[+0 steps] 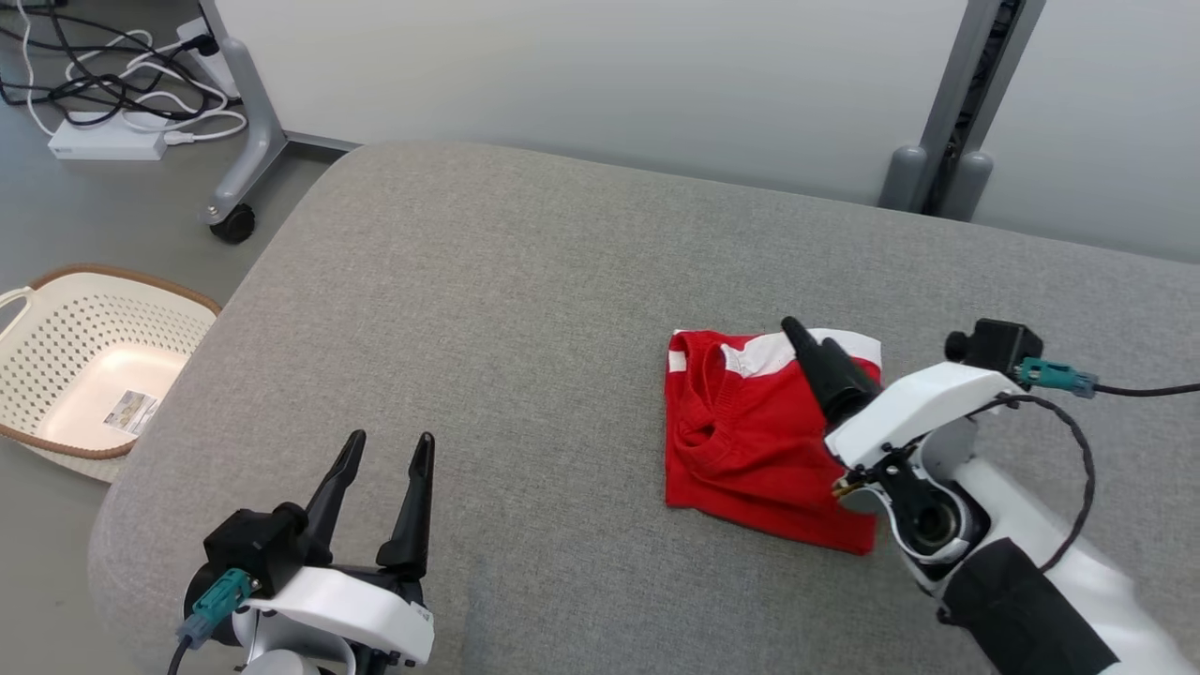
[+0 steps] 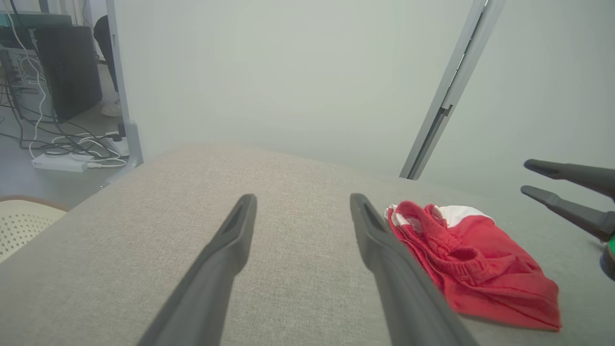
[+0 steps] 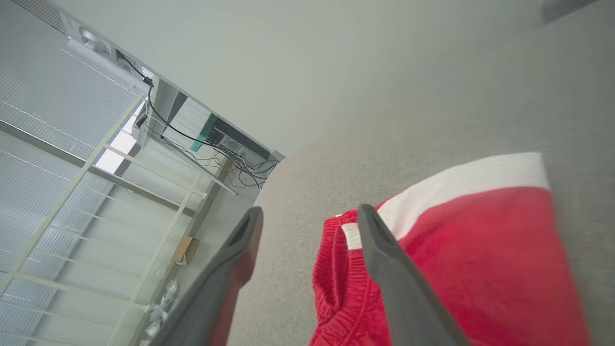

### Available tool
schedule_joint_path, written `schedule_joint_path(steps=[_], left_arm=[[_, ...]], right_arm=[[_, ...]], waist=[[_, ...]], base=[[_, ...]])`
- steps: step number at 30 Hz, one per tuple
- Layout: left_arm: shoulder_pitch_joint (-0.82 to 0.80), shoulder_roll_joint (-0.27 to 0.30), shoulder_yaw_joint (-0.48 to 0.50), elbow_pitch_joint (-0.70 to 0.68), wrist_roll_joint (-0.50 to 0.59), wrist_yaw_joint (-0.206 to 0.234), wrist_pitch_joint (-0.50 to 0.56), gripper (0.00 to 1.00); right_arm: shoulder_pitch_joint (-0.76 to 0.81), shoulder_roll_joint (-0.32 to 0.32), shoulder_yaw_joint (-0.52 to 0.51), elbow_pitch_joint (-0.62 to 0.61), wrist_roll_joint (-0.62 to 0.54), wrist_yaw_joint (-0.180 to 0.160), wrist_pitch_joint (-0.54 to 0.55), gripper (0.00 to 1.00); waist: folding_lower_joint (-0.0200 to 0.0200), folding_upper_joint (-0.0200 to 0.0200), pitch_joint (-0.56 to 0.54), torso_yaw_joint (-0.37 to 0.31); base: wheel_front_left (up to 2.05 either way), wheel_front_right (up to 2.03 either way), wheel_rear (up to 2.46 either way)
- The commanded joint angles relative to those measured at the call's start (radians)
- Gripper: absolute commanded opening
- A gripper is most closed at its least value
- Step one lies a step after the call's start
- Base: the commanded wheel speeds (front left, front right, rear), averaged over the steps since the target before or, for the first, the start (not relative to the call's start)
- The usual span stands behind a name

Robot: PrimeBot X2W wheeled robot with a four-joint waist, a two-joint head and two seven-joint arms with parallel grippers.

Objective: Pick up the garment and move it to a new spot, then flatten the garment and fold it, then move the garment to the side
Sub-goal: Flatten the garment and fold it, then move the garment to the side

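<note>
A red garment (image 1: 750, 441) with a white band lies folded into a rough square on a grey cushioned surface (image 1: 487, 309), right of centre in the head view. The right gripper (image 3: 310, 211) hangs above its right side, fingers spread and holding nothing. The left gripper (image 1: 391, 438) sits well apart at lower left, also spread and empty. A pale perforated basket (image 1: 47, 328) stands on the floor to the left.

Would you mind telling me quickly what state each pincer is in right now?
Left pincer: open, holding nothing.
Right pincer: open, empty, over the folded red-and-white knitted garment.
</note>
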Motion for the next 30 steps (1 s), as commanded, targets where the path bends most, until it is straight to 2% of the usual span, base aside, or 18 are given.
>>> schedule_joint_path(steps=[1, 7, 12, 21, 30], left_arm=[[0.008, 0.007, 0.003, -0.003, 0.0, 0.006, -0.004, 1.0], [0.005, 0.006, -0.001, -0.011, -0.001, 0.007, -0.005, 1.0], [-0.004, 0.003, -0.005, -0.014, -0.002, 0.001, -0.006, 1.0], [-0.027, 0.002, -0.009, -0.008, 0.001, -0.009, -0.006, 1.0], [-0.032, -0.001, -0.01, 0.001, 0.003, -0.015, -0.006, 1.0]], right_arm=[[0.014, -0.029, 0.007, -0.003, -0.02, 0.0, -0.02, 1.0], [0.028, -0.1, -0.003, 0.022, -0.034, 0.0, -0.043, 1.0], [0.025, -0.122, 0.009, 0.102, -0.063, 0.0, -0.05, 1.0], [-0.003, -0.085, 0.024, 0.248, -0.061, 0.0, -0.023, 1.0], [-0.035, -0.052, 0.06, 0.319, -0.074, 0.0, -0.001, 1.0]], waist=[[0.0, 0.0, -0.006, -0.011], [0.0, 0.0, -0.005, -0.031], [0.0, 0.0, 0.011, -0.029], [0.0, 0.0, 0.045, 0.008], [0.0, 0.0, 0.06, 0.034]], base=[[0.0, 0.0, 0.0], [0.0, 0.0, 0.0], [0.0, 0.0, 0.0], [0.0, 0.0, 0.0], [0.0, 0.0, 0.0]])
